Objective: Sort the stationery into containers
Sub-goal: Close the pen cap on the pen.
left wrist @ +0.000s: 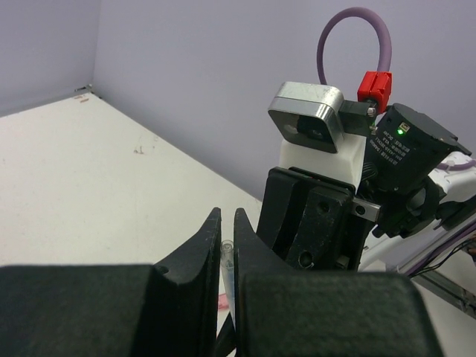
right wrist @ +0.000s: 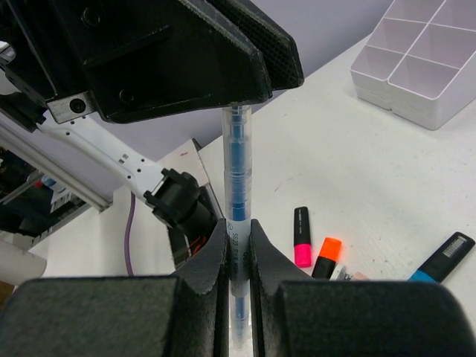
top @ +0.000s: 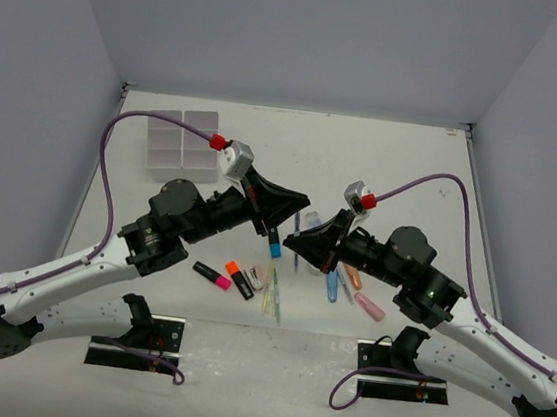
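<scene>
The right gripper (right wrist: 237, 227) is closed on a clear plastic pen (right wrist: 236, 171) with blue core; the left gripper (left wrist: 227, 216), also closed, pinches its other end; the white divided tray (top: 182, 143) stands well apart.

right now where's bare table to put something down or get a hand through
Bare: far right of the white table, from the white six-compartment plastic tray across to the right wall; also the near strip between the black arm mounts. Crowded: the middle, from the pink-ended black highlighter to the pink eraser.
</scene>
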Robot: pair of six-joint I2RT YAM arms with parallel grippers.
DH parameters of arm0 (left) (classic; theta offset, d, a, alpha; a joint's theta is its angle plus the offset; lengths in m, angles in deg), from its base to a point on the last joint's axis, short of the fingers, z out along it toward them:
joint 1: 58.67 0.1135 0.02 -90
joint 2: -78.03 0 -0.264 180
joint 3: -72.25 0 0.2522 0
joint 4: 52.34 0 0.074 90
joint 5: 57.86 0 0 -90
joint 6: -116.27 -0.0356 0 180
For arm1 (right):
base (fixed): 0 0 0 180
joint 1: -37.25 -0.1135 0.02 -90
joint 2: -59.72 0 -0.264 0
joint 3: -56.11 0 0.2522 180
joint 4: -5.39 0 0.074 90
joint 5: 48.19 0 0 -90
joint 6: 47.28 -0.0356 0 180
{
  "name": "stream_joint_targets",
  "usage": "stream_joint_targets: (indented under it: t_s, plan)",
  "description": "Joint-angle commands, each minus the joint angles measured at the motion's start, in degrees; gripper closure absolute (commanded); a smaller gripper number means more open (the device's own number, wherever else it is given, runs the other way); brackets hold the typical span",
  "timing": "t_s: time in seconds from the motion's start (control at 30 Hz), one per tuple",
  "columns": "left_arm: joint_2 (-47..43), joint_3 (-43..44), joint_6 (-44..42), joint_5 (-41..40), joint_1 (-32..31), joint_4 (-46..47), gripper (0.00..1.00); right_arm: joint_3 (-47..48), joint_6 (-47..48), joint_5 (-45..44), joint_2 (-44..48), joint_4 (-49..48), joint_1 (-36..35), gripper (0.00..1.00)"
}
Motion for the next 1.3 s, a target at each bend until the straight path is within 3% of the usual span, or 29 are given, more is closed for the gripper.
stream_joint_targets:
  t_s: [0.0,0.57,0.73,0.8,0.87,0.93,1.0,1.13,1.23,1.27]
  plan:
    - [0.7,-0.5,0.2,3.0,-0.2,0.4,1.0,4.6,1.4,-0.7,0.5,0.1,-0.2,1.0]
    - [0.0,-12.1,7.6,2.9,-3.2,2.6,1.0,31.0,9.1,-8.5,-9.9,4.7,2.7,1.0]
    - [-2.4,-12.4,7.4,-1.9,-3.3,-0.6,1.0,29.5,9.0,-3.1,-10.0,4.4,3.9,1.0]
    - [-3.0,-9.7,6.0,-4.5,-3.3,-3.8,0.93,26.2,9.8,1.9,-9.9,4.5,3.6,1.0]
    - [-3.3,-6.2,4.2,-7.5,-3.3,-7.6,0.72,22.2,10.1,4.7,-9.0,4.1,3.2,1.0]
    - [-2.8,-3.3,2.3,-8.5,-3.3,-9.9,0.7,18.9,10.7,6.8,-8.5,4.7,2.4,1.0]
    - [-1.7,0.1,0.5,-9.4,-3.3,-12.0,0.77,18.0,11.8,8.2,-8.4,5.7,1.5,1.0]
    - [-0.3,3.9,-0.9,-9.5,-3.3,-15.1,0.74,16.6,13.5,8.0,-8.4,7.8,0.9,1.0]
    - [0.1,5.0,-1.3,-9.7,-3.3,-15.7,0.85,16.3,14.5,7.4,-7.9,9.3,0.7,1.0]
    - [0.4,5.5,-1.5,-9.7,-3.3,-16.2,0.93,16.2,15.1,7.2,-7.8,9.8,0.7,1.0]
